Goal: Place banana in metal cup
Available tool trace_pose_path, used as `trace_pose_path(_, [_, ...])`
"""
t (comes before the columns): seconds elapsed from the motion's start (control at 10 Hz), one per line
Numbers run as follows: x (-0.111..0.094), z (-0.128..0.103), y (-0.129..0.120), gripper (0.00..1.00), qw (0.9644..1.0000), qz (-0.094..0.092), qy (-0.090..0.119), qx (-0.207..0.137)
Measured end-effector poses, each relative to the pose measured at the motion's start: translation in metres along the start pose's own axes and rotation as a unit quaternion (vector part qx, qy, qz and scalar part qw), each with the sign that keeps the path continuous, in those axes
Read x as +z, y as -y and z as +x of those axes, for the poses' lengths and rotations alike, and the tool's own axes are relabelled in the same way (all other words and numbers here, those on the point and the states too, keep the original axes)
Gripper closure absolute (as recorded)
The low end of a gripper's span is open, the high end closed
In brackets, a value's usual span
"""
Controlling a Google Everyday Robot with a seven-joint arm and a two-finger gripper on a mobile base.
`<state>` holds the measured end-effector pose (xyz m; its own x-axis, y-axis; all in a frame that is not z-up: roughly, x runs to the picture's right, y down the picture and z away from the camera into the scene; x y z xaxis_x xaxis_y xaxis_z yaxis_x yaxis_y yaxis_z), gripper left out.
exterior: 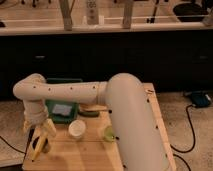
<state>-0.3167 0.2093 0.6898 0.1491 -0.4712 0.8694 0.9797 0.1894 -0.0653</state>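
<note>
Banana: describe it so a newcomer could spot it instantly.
On the light wooden table, go to the near-left corner, where the claw of the white arm hangs. The slim, curved yellow banana slants down just below the claw; the round white cup and light green cup beside it are squat.

cream screw-dotted arm point(125, 115) ends in lower-left end effector point(40, 134)

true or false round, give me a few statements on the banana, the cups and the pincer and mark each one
1. The banana is directly below the pincer. True.
2. The white cup lies tipped on its side. False: it stands upright, mouth up.
3. The light green cup stands on the wooden table, close beside the arm. True.
4. The pincer is over the green tray. False: it is in front of the tray, near the table's left edge.
</note>
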Motion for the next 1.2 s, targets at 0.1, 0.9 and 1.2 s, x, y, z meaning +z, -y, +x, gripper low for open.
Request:
trace_pose_path(0.1, [-0.0021,-0.0001,0.0006,0.2,1.0,0.007,0.002,-0.004])
trace_pose_path(0.9, [-0.0018,-0.0005,0.0008,0.2,1.0,0.007,0.003,-0.004])
trace_pose_path(1.2, [-0.0017,-0.0007,0.001,0.2,1.0,0.007,0.003,-0.005])
